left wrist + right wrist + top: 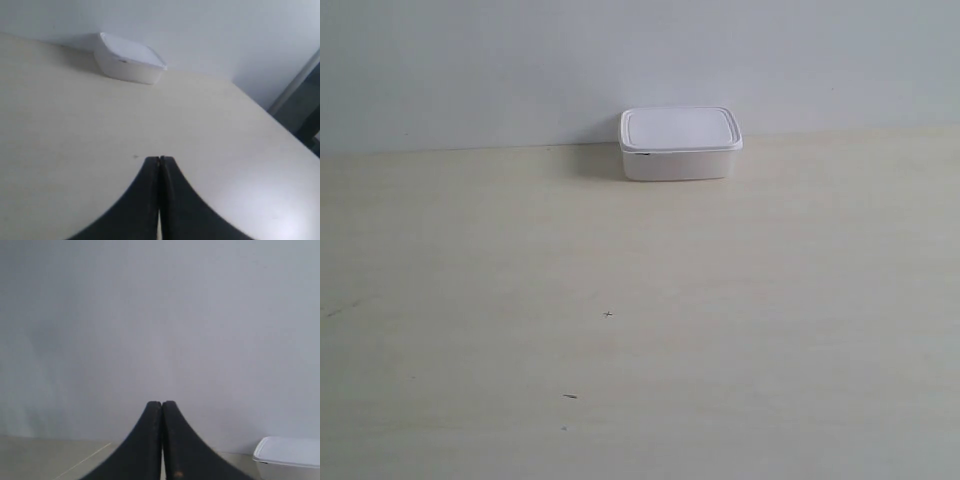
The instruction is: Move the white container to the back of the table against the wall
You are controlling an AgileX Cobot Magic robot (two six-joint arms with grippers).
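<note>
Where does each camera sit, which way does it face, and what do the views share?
Exterior view: above the table, facing the wall and white container; no robot part shows.
Left wrist view: on the left arm, looking over the shut left tool across the table.
Right wrist view: on the right arm, facing the wall past the shut right tool.
Shared: container and wall in all three.

The left gripper (pixel 159 160) and right gripper (pixel 161 404) each had two smooth, matte black fingers (pixel 142 205), flaring wide from narrow tips.
</note>
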